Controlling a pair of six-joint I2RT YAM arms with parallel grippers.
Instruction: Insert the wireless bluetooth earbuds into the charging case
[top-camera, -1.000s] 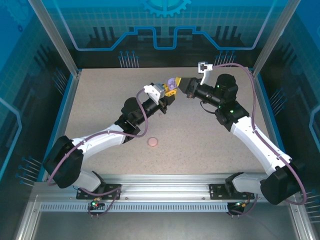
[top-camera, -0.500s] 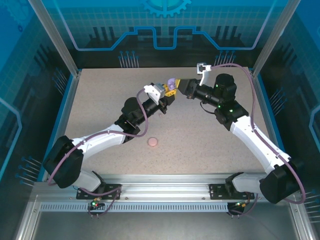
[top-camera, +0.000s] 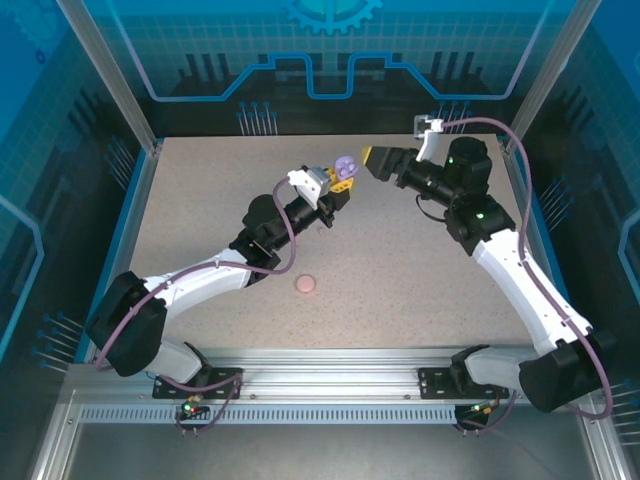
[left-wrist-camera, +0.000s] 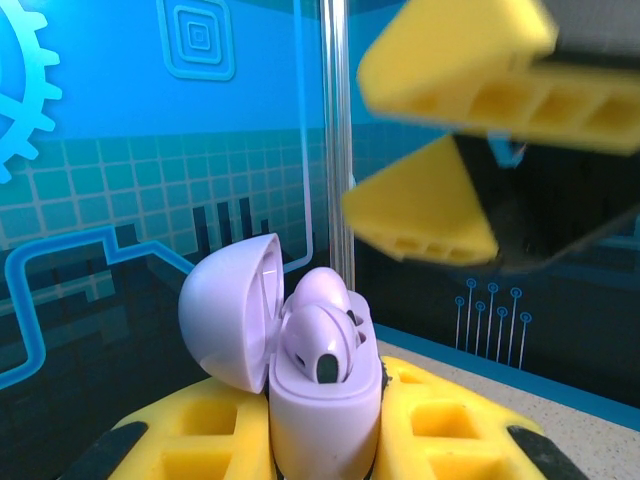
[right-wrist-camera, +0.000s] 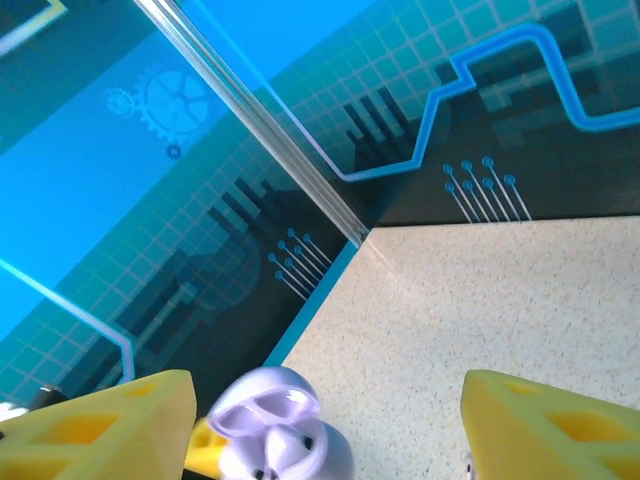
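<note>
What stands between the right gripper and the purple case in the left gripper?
Nothing visible does. The right gripper, jaws open, faces the purple case across a bare gap of air. The left gripper holds the case upright, with its lid open.

The left arm extends forward and to the right, with its pincer (top-camera: 343, 178) raised and clamped on the case (top-camera: 346, 163). The right arm bends to the left, its pincer (top-camera: 376, 160) spread wide. Its fingertips face the left pincer, near it but not touching.

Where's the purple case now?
Top view, far centre: the purple case, lid open, sits in the left gripper, the open right gripper just right of it.
</note>
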